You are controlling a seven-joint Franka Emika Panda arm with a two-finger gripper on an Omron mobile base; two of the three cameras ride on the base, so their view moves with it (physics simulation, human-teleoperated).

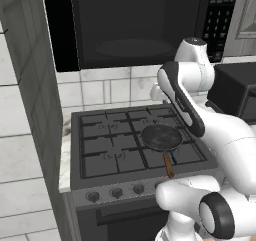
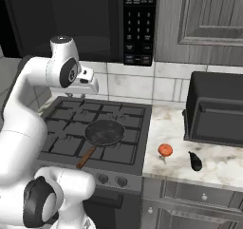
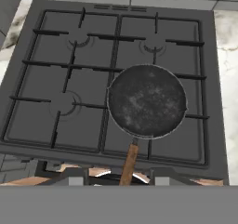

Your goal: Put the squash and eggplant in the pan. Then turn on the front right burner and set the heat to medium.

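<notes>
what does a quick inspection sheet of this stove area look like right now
surface: stove with black grates, marble counter to its right
job's things: pan empty on the front right burner, handle toward the knobs; squash and eggplant on the counter, apart
clutter: nothing seen
grippers: gripper open, holding nothing, raised above the stove
cables: nothing seen
surroundings: microwave above, dark toaster oven on the counter, tiled wall

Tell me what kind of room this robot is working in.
A home kitchen, by the look of it: a gas stove with a pan on it, a microwave mounted above, and a marble-look counter beneath wall cabinets.
</notes>
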